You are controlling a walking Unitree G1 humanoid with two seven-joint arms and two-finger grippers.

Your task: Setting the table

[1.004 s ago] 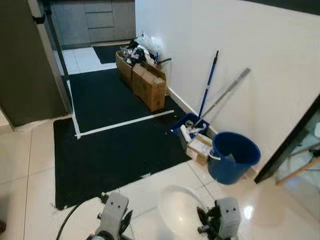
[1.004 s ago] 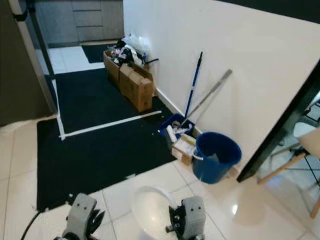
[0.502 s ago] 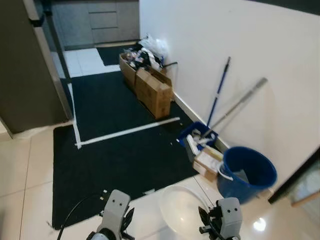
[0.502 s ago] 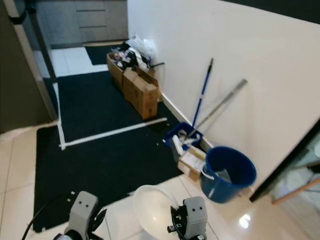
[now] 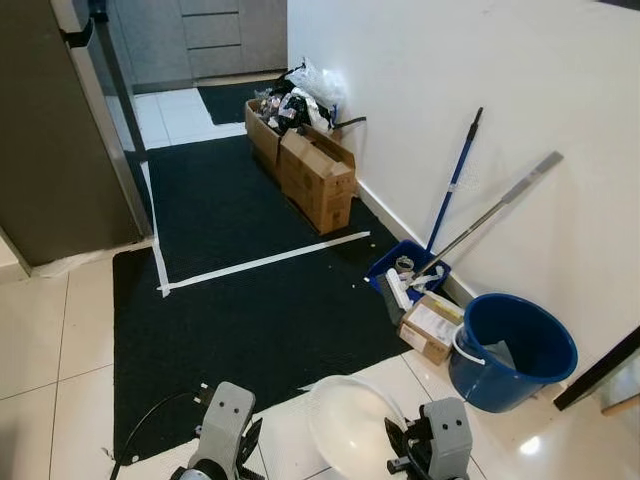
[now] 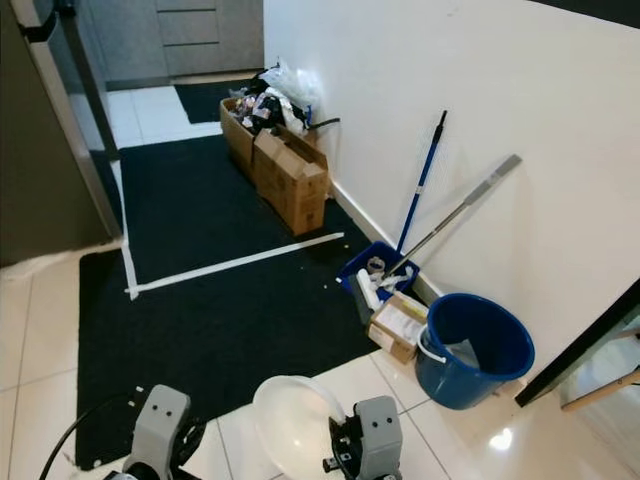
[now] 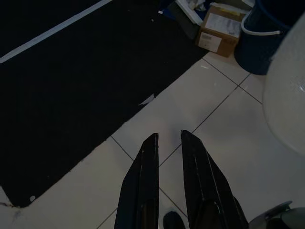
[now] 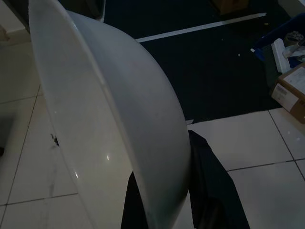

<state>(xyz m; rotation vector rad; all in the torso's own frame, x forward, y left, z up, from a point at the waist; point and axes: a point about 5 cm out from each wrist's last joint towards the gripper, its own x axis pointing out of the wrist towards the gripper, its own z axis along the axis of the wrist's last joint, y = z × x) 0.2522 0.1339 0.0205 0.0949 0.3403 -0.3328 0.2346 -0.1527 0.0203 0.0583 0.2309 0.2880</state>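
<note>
A white bowl [image 5: 350,430] hangs low in front of me over the pale tiled floor, and my right gripper [image 5: 405,462] is shut on its rim. In the right wrist view the bowl [image 8: 109,129] stands on edge with a black finger [image 8: 209,191] against its outer wall. My left gripper [image 7: 169,143] hangs beside it over the tiles, its two fingers nearly touching and holding nothing. The left wrist [image 5: 225,425] is at the bottom of the head views.
A black mat [image 5: 240,290] with white tape lines covers the floor ahead. Along the white wall on the right stand cardboard boxes [image 5: 315,175], a blue tray with a brush and white scraps, a small carton [image 5: 430,325], leaning mop poles [image 5: 455,180] and a blue bucket [image 5: 510,350]. A dark cabinet [image 5: 50,140] stands at left.
The camera has swung, so the whole scene has shifted right and down in the picture. The bowl stays in my right gripper. The left gripper is unchanged.
</note>
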